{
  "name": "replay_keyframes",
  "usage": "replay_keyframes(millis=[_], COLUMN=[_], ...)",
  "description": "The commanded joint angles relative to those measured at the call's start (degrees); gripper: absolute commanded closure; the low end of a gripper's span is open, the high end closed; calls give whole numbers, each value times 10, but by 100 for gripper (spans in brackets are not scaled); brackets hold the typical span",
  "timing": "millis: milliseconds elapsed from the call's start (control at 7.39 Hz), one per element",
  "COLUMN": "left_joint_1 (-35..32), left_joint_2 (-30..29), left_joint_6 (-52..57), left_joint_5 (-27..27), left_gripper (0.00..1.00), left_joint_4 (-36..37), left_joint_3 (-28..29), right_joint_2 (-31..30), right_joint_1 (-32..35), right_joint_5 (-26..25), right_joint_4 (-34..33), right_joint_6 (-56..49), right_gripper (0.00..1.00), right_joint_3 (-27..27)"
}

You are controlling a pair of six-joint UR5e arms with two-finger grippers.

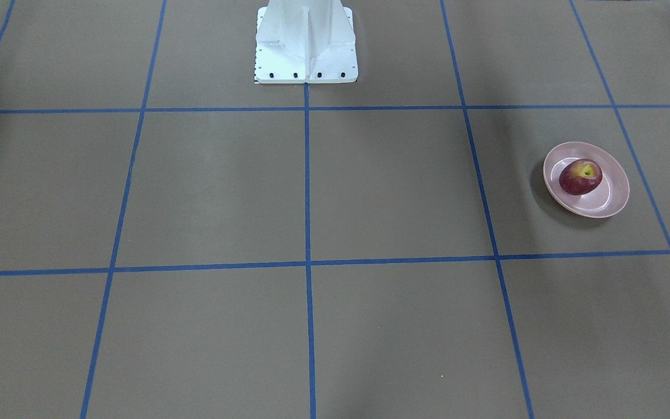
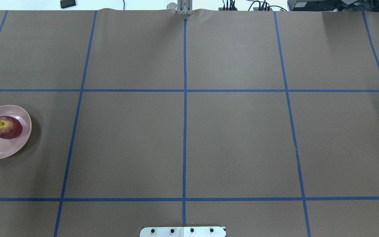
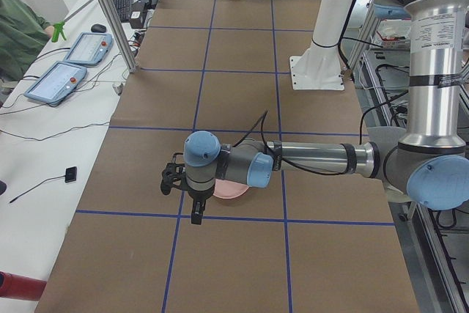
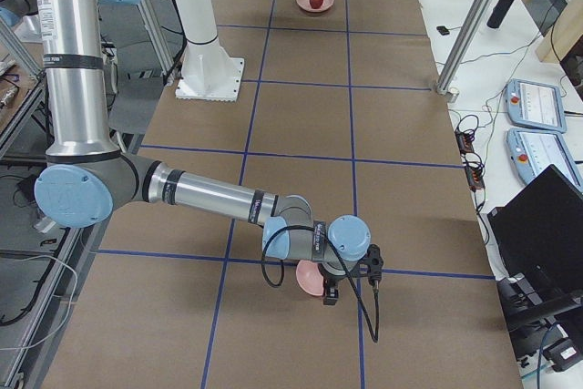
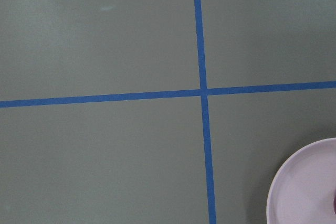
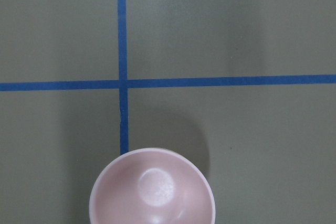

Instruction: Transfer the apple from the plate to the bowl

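Apple (image 1: 580, 176) is sitting in the plate (image 1: 613, 201), stem hollow facing up, at the robot's left end of the surface (image 2: 235, 141). Bowl (image 6: 152, 190) is standing at the opposite, right end, just beside a crossing of the blue tape lines (image 2: 185, 131), well apart from the plate. Left arm (image 3: 315, 157) is stretching out well above the plate, left fingers (image 3: 196, 215) pointing down just beside its rim. Right arm (image 4: 209, 196) is reaching over the bowl likewise, right fingers (image 4: 330, 298) hanging beside it. Both sets are showing only from the side views, so I can't tell whether they are apart or together.
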Motion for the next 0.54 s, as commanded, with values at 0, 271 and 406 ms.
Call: replay_keyframes(millis=[0, 271, 406], left_joint_1=[-1, -2, -2], left_joint_2=[-1, -1, -1], left_joint_6=[0, 0, 0], left_joint_5=[1, 2, 2], left_gripper=[2, 2, 2], left_joint_4=[0, 0, 0], left_joint_3=[0, -1, -1], right_joint_2=[1, 0, 1], right_joint_1=[-26, -48, -52], right_joint_5=[-5, -9, -20], right_joint_4=[44, 53, 53], right_joint_6=[0, 0, 0], right_gripper=[0, 0, 0], right_joint_3=[-42, -56, -66])
